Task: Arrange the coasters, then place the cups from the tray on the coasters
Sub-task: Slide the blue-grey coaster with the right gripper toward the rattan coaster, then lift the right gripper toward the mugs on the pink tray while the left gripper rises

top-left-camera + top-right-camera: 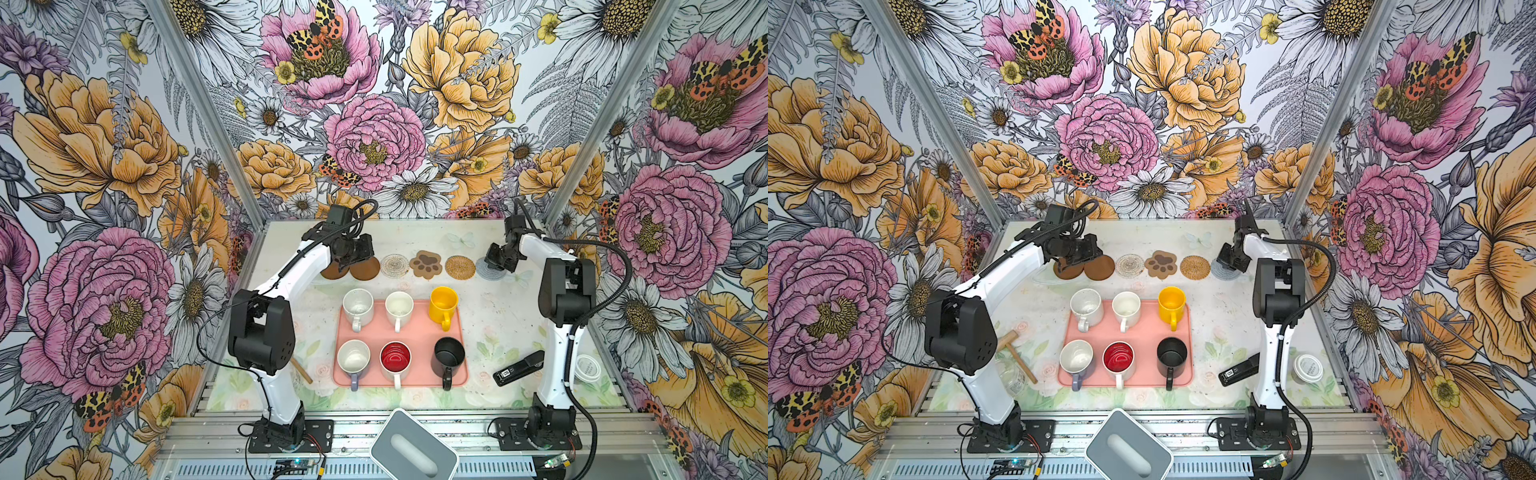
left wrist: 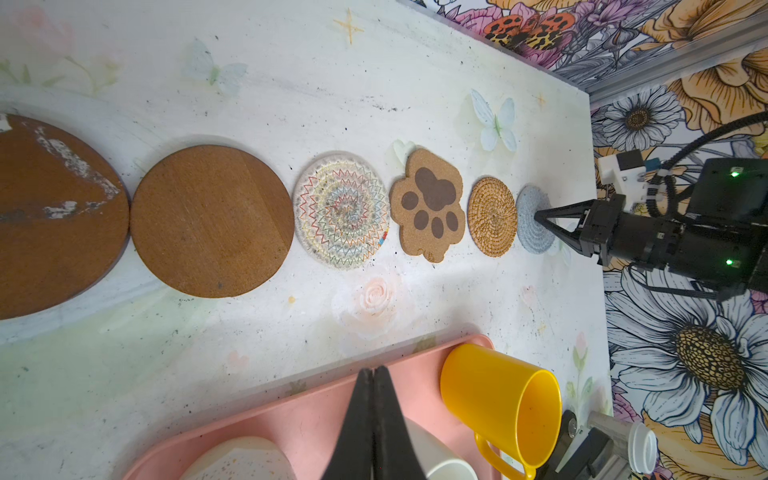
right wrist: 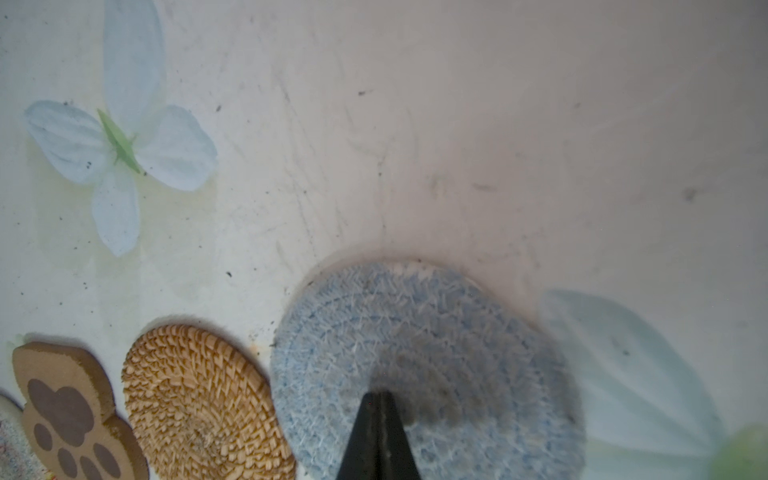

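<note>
Six coasters lie in a row along the back: two brown discs (image 1: 365,268) (image 2: 58,216), a whitish woven round (image 1: 395,266), a paw shape (image 1: 425,264), a rattan round (image 1: 460,267) and a grey-blue woven round (image 3: 415,353). My right gripper (image 3: 379,394) is shut, its tips down on the grey-blue round. My left gripper (image 2: 373,369) hangs shut and empty high above the table. On the pink tray (image 1: 419,332) stand several cups: two white (image 1: 357,305), yellow (image 1: 443,305), lavender (image 1: 353,359), red-inside (image 1: 395,358) and black (image 1: 448,355).
A black stapler (image 1: 519,368) and a white-lidded container (image 1: 587,368) lie right of the tray by the right arm. A wooden mallet (image 1: 1017,357) and a clear jar (image 1: 1013,376) sit left of it. A grey box (image 1: 413,446) is at the front edge.
</note>
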You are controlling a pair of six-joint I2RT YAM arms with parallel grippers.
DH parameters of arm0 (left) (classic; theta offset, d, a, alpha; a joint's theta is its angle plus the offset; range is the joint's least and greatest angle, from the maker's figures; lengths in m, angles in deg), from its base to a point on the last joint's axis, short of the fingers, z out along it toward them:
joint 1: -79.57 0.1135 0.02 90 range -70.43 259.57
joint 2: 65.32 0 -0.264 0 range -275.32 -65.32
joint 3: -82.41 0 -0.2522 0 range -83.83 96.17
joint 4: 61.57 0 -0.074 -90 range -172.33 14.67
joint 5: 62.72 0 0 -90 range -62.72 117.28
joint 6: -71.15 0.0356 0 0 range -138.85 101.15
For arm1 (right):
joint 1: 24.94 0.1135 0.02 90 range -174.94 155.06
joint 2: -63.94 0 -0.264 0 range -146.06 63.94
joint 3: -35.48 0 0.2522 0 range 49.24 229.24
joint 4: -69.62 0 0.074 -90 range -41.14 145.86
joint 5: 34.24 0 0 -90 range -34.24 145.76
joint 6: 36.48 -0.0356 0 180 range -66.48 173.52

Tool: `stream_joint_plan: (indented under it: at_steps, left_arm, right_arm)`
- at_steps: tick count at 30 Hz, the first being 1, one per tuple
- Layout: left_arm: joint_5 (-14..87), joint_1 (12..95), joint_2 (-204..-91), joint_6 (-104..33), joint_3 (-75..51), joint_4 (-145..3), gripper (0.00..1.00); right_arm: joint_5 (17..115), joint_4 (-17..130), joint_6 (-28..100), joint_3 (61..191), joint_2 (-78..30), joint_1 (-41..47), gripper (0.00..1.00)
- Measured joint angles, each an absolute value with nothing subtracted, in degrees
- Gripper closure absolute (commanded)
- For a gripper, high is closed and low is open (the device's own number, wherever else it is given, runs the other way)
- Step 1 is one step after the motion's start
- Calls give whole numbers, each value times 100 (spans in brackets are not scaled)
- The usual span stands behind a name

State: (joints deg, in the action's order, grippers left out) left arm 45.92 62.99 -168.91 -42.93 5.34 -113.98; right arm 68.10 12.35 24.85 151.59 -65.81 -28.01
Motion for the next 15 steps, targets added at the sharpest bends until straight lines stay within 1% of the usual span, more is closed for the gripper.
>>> stream_joint_plan:
  at_steps: [6, 10, 15]
  left_arm:
    - [4589, 6299, -16891, -4293, 529, -11398, 88]
    - [4589, 6299, -16865, -4293, 529, -11398, 80]
    - [4589, 6299, -16740, -4295, 529, -11396, 69]
  right_arm:
    - [6812, 1150, 2446, 15183, -6564, -2779, 90]
    - [6771, 988, 2441, 15181, -6448, -2762, 87]
    - [6666, 905, 2402, 15181, -6054, -2751, 81]
